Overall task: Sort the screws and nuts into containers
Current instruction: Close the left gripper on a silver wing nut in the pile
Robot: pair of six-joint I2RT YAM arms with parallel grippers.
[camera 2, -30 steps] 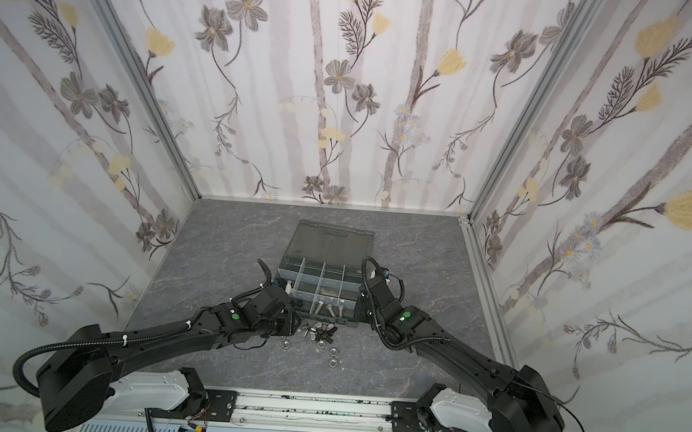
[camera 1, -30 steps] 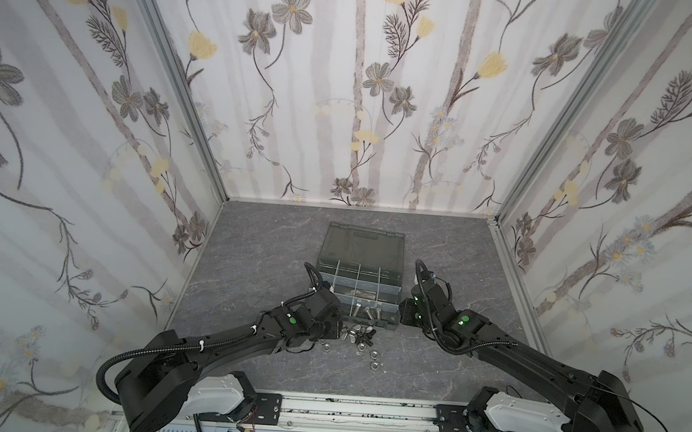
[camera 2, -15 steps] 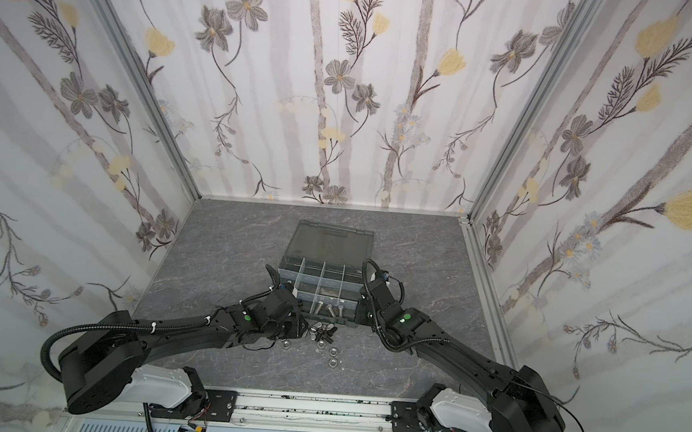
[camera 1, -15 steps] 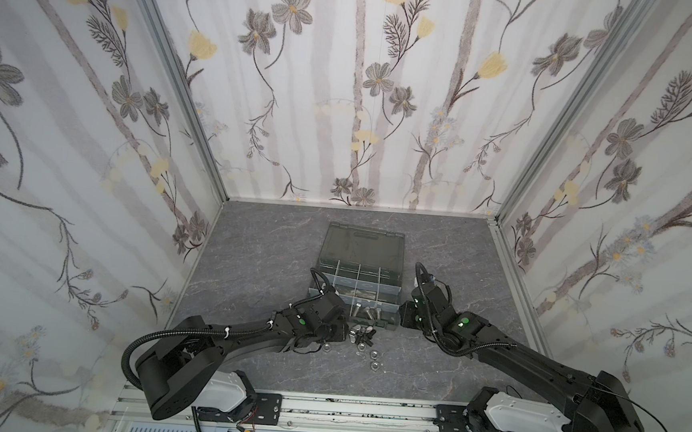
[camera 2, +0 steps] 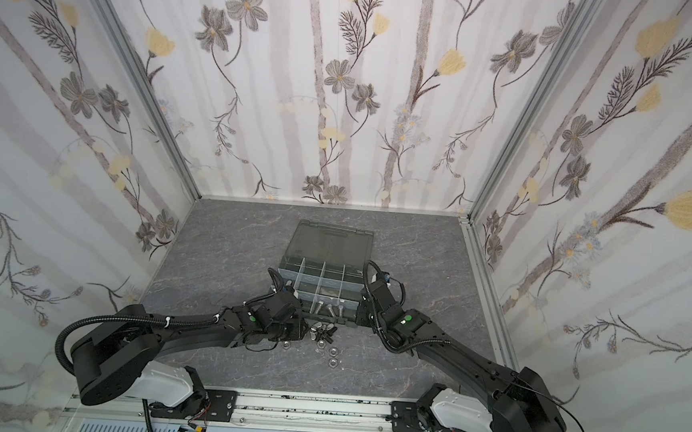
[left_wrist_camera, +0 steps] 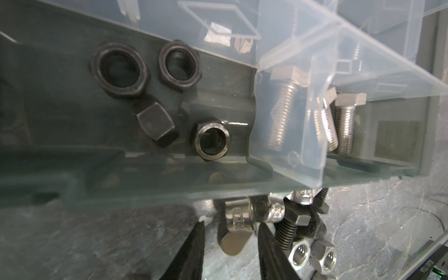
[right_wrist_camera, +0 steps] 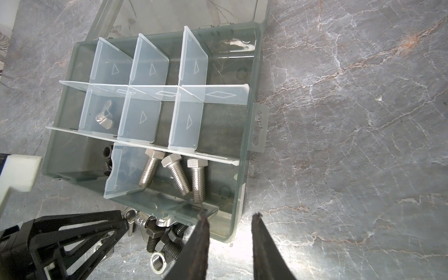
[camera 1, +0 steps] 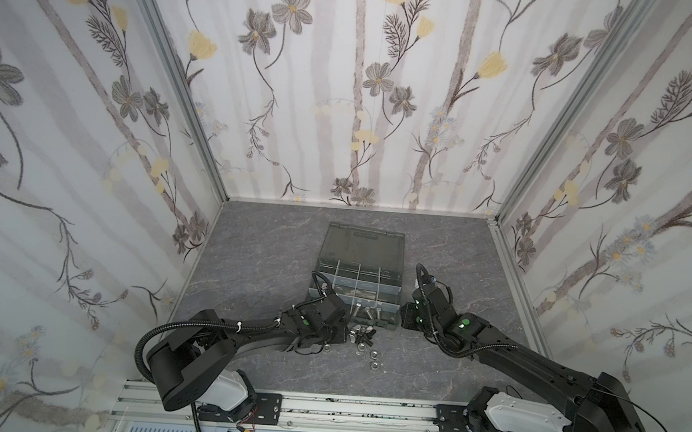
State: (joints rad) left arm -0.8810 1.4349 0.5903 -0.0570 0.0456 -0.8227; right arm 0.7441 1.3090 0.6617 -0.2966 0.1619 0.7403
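The dark grey case (camera 1: 362,243) (camera 2: 330,241) lies open, its containers split by pale dividers. In the right wrist view three silver screws (right_wrist_camera: 174,174) lie in a front compartment, also seen in the left wrist view (left_wrist_camera: 341,126). Several black nuts (left_wrist_camera: 169,65) lie in the neighbouring compartment, and a wing nut (right_wrist_camera: 104,118) sits one row back. A pile of nuts and black bolts (camera 1: 363,338) (camera 2: 323,334) lies against the case front. My left gripper (left_wrist_camera: 230,223) is open, straddling a silver wing nut (left_wrist_camera: 232,232) of that pile. My right gripper (right_wrist_camera: 230,217) is open astride the case's front corner.
Two loose silver nuts (camera 1: 374,366) (camera 2: 333,363) lie on the grey marbled floor nearer the rail. Patterned walls close in the back and both sides. The case lid leans back behind the compartments. Both arms reach in low from the front rail.
The left arm has dropped lower and its gripper has edged toward the pile at the case front. The right arm has stayed where it was.
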